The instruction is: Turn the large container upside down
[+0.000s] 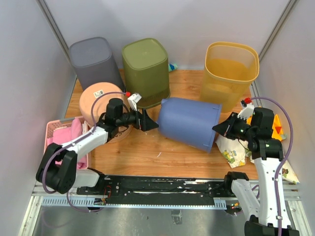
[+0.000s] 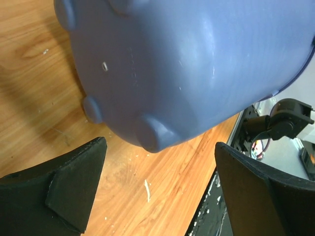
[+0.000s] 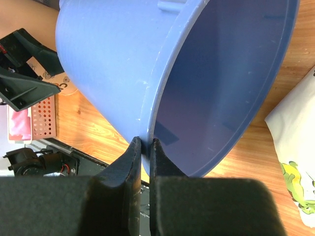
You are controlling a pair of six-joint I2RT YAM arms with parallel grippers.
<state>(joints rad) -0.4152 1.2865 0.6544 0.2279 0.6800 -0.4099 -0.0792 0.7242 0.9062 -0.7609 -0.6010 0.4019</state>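
From the top camera we see the large container (image 1: 189,123), a smooth blue plastic tub with tapering sides. It lies on its side on the grained wooden worktop (image 1: 142,150), between the two sets of fingers. The left fingers (image 1: 149,121) point at its closed base and the right fingers (image 1: 221,129) meet its open rim. Beyond the left fingers stand a matte olive bin (image 1: 146,71) and a grey bin (image 1: 95,61), both square with rounded corners. A translucent yellow bin (image 1: 230,73) stands beyond the right fingers.

In the left wrist camera we find the black, wedge-shaped fingers spread wide and holding nothing. The tub's rounded base, studded with knob-like feet, sits just ahead of the gap.

In the right wrist camera we see the fingers nearly closed, pinching the tub's thin rim wall between them. Its glossy hollow opens to their right.
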